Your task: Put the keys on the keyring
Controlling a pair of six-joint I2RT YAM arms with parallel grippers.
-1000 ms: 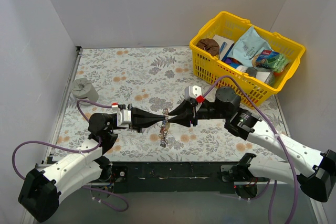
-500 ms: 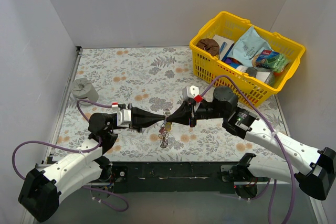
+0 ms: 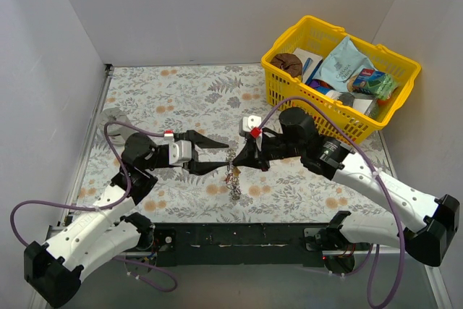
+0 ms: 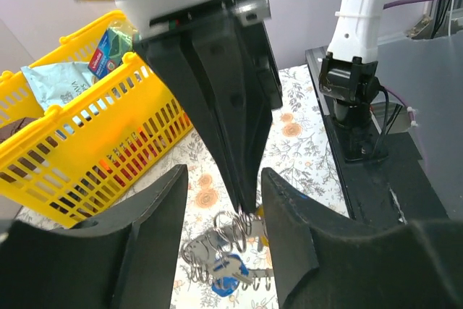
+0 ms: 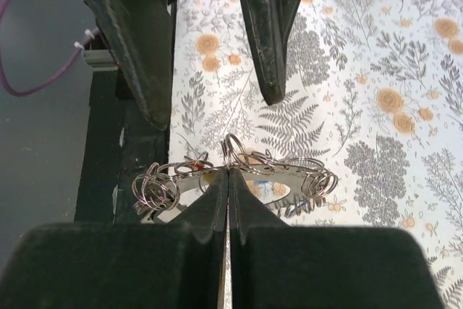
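Pinch grip on the keyring, lifted between the two arms.
Pressed together, the right gripper (image 3: 236, 162) nips the keyring (image 5: 275, 171) so the keys (image 3: 234, 186) dangle below over the floral tablecloth (image 3: 181, 99); the left gripper (image 3: 223, 157) stands spread just beside, probably leaving room to regrip.

The keyring (image 5: 278, 166) is thin, bright, shiny metal wire. One key (image 4: 230, 285) has a blue plastic head. The right gripper (image 5: 228, 173) has smooth, matt black jaws. The basket (image 4: 108, 128) is glossy yellow plastic. The bench (image 5: 376, 128) wears a matt, floral-printed cover.
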